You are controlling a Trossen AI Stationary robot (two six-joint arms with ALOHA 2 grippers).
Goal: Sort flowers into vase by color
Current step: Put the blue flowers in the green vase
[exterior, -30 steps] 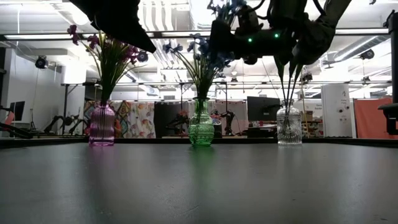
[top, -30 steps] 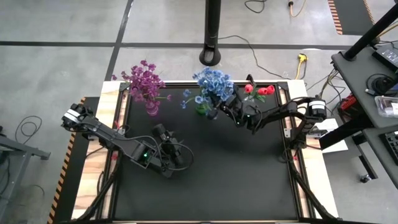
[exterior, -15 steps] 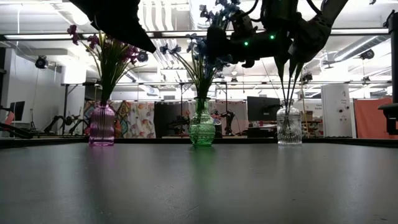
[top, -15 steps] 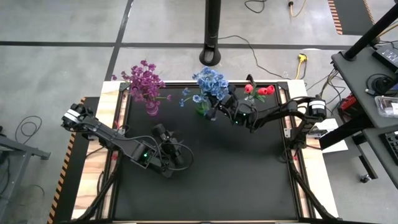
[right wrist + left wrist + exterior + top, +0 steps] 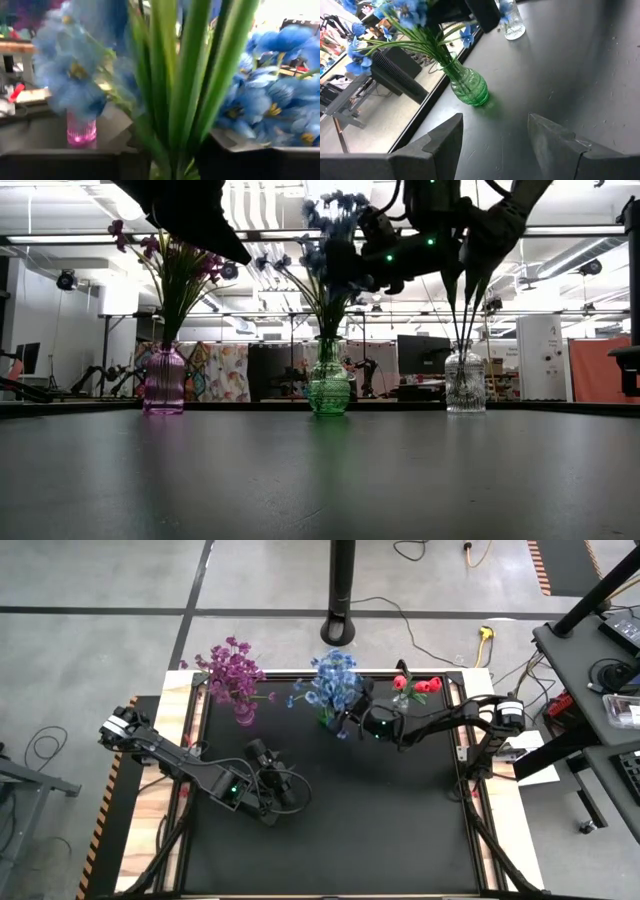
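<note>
Left arm folded low over the table's near-left area, left gripper [image 5: 285,790] idle, fingers [image 5: 440,145] spread apart, empty. Purple flowers [image 5: 232,670] upright in pink vase [image 5: 164,381] at far left. Blue flowers [image 5: 335,680] standing in green vase [image 5: 328,379] at far centre. Right gripper [image 5: 350,720] stretched leftward among blue stems [image 5: 182,85], fingers partly parted around them; pinching or loose, cannot tell. Red flowers [image 5: 418,685] in clear vase [image 5: 465,381] at far right.

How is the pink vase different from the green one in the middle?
The pink vase holds purple flowers; the green vase holds blue flowers. The pink vase stands alone at the row's end, while the right gripper sits among the green vase's stems. Both stand upright on the black table.
</note>
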